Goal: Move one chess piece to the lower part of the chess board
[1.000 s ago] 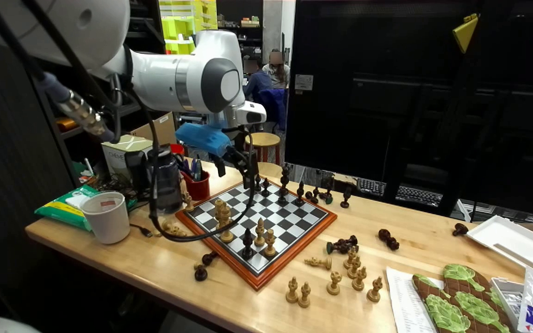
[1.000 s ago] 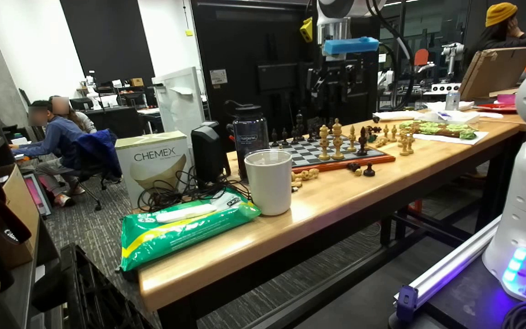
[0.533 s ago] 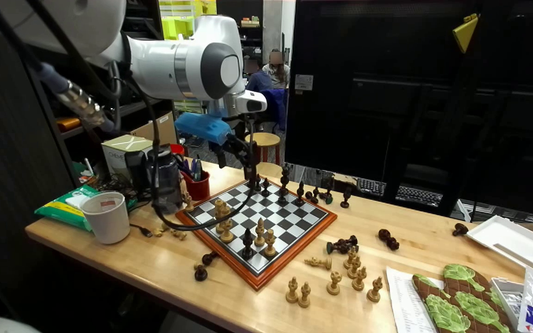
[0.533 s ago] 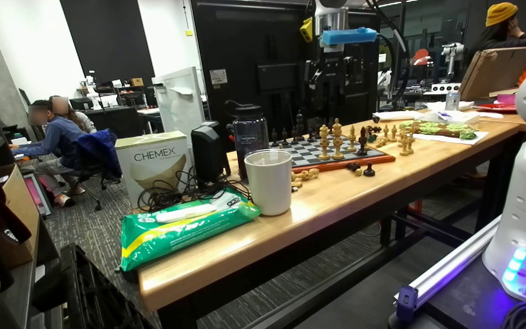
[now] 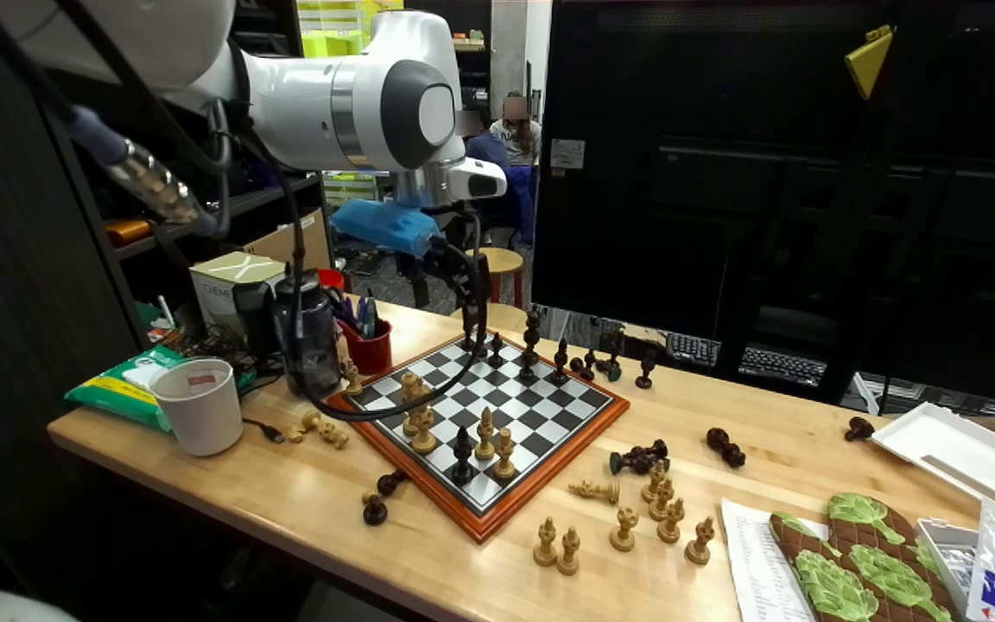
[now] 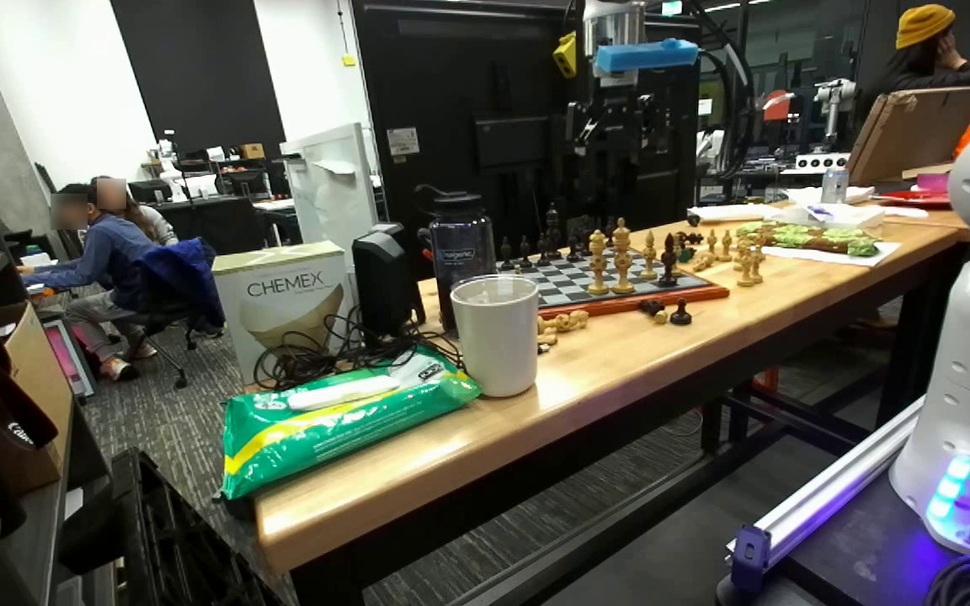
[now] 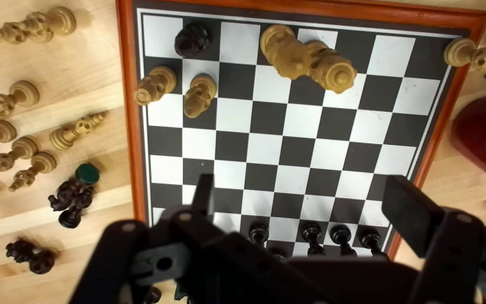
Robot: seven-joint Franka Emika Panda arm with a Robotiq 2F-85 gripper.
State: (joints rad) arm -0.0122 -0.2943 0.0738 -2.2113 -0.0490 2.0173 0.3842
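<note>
The chess board (image 5: 553, 462) lies on the wooden table; it also shows in an exterior view (image 6: 687, 295) and in the wrist view (image 7: 129, 147). At its near side stand two tall tan pieces (image 7: 331, 71), two smaller tan pieces (image 7: 201, 95) (image 7: 154, 86) and a dark piece (image 7: 192, 40). A tan piece (image 7: 460, 52) stands at a corner. Several dark pieces (image 7: 311, 233) stand along the opposite side, partly hidden by the gripper in the wrist view. My gripper (image 7: 300, 198) is open, empty and raised above that dark-piece side; it shows in both exterior views (image 5: 446, 307) (image 6: 611, 139).
A red pen cup (image 5: 370, 352), dark bottle (image 5: 312, 341) and white cup (image 5: 198, 406) stand beside the board. Loose tan pieces (image 5: 623, 529) and dark pieces (image 5: 725, 447) lie or stand around it. An oven mitt (image 5: 869, 561) lies on papers. A large black panel (image 5: 679, 173) stands behind.
The arm and gripper have risen away from the board, with a slight shift to the right most recently in an exterior view. The pieces look unmoved. The gripper stays empty.
</note>
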